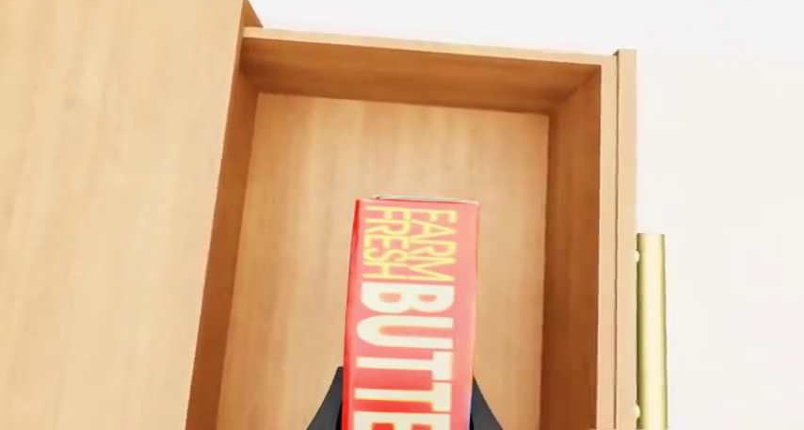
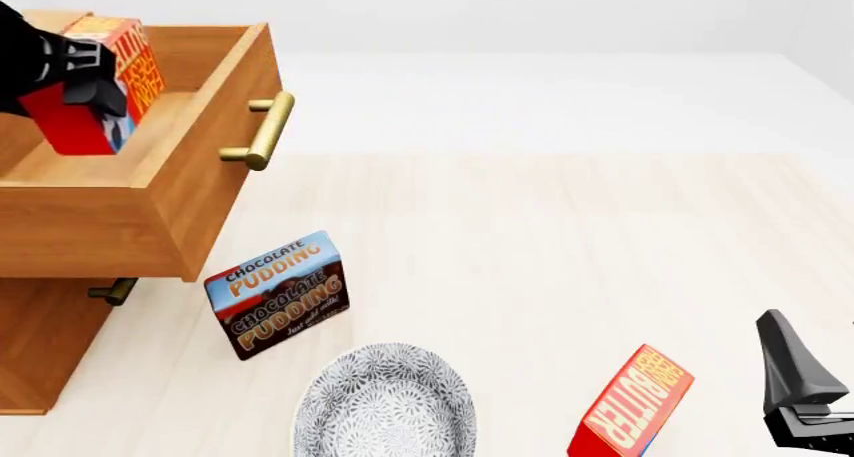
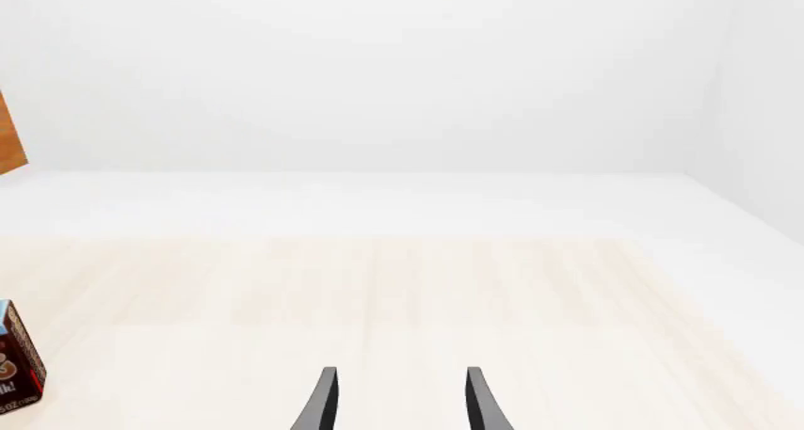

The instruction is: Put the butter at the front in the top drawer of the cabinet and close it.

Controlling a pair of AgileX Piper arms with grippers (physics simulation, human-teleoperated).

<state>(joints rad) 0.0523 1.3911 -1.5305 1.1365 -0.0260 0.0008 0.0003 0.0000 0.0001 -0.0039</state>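
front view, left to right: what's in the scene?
left gripper holding butter over top drawer → pudding box → plate → second butter carton → right gripper

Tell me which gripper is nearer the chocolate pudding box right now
Left. The left gripper holds the butter above the open top drawer, nearer the pudding box; the right gripper sits far across.

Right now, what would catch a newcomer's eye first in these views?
The left gripper holds the butter over the pulled-out top drawer of the cabinet at far left. Below stands a Chocolate Pudding box, with a patterned plate and a second butter carton nearer the camera.
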